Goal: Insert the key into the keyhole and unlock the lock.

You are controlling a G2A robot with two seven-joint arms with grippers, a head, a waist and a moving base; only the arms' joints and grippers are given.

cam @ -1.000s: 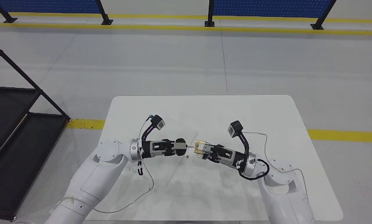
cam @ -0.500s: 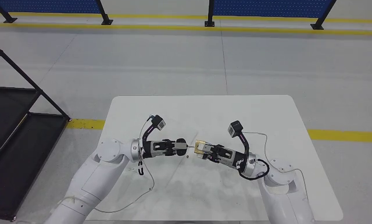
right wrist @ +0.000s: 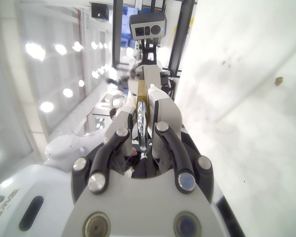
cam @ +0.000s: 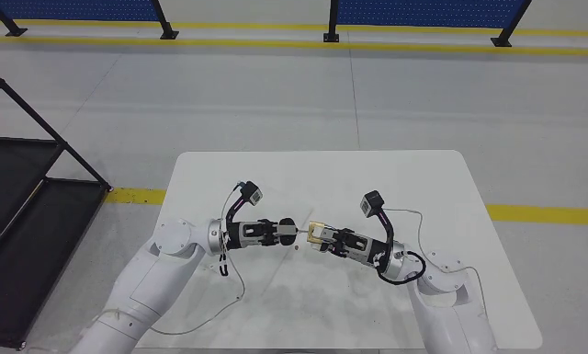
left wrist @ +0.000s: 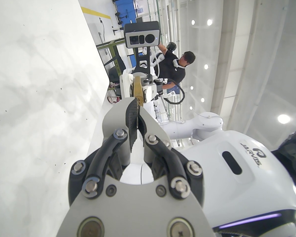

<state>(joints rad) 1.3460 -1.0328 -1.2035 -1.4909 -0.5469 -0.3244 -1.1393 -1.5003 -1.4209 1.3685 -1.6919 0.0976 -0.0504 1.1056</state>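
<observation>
Item: lock-opening set, being held in mid-air above the white table [cam: 413, 179], just below the middle of the top view. Count: one brass padlock [cam: 317, 232], one key [cam: 299, 230], two grippers, one table. The right gripper [right wrist: 142, 94] is coming in from the right of the top view and is clamping the padlock by its flat sides, with the brass body standing out past the fingertips. The left gripper [left wrist: 136, 106] is coming in from the left and is pinching the key, its dark pads pressed almost together. The key is showing only as a thin pale sliver bridging the gap between the two grippers in the top view. In the top view the left fingertips are sitting just short of the padlock's brass edge. Whether the blade is fully seated inside the padlock cannot be told. Hazards, as judged: the key is being gripped on a very thin section, so a twist could make it slip or swivel between the pads instead of turning the cylinder. A slight misalignment of the two wrists could be binding the blade and bending it. The padlock could be rotating within its clamp under torque, or either piece could be dropping to the table.
</observation>
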